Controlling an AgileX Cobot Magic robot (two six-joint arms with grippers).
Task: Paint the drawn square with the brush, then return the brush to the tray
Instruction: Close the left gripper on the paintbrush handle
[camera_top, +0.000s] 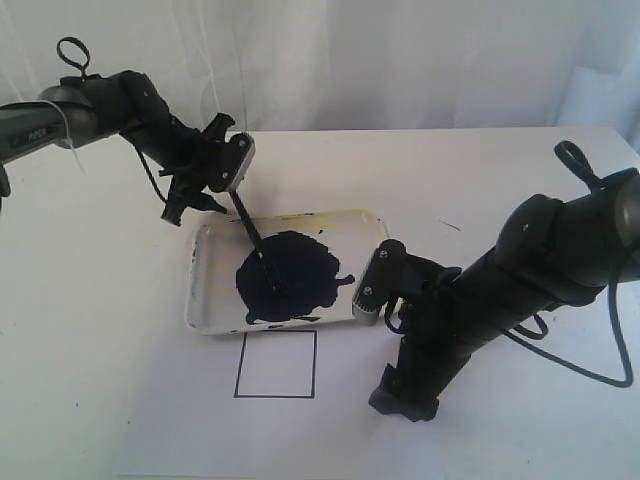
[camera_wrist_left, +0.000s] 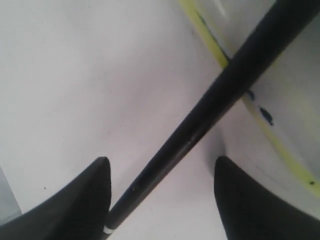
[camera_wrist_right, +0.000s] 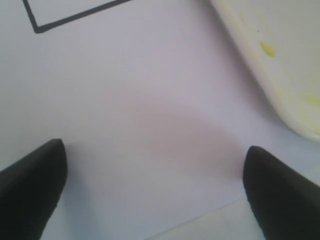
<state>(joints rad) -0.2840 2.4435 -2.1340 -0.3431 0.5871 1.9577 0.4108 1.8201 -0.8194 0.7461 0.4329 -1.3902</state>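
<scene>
The white tray (camera_top: 200, 285) lies mid-table with a dark blue paint blob (camera_top: 295, 275) in it. The thin black brush (camera_top: 255, 245) slants over the tray's far left rim, its tip in the blob. My left gripper (camera_top: 195, 205) hovers at that corner. In the left wrist view it (camera_wrist_left: 161, 160) is open, with the brush handle (camera_wrist_left: 215, 100) passing between the jaws and lying against one finger, beside the yellow-stained tray rim (camera_wrist_left: 292, 165). The drawn square (camera_top: 275, 363) sits in front of the tray, white inside. My right gripper (camera_top: 405, 403) is open and empty over paper (camera_wrist_right: 155, 145), right of the square.
The right wrist view shows one corner of the square's outline (camera_wrist_right: 75, 17) and the tray's stained outer wall (camera_wrist_right: 280, 75). The right arm (camera_top: 520, 280) stretches across the table's right side. White paper covers the table; a white curtain hangs behind.
</scene>
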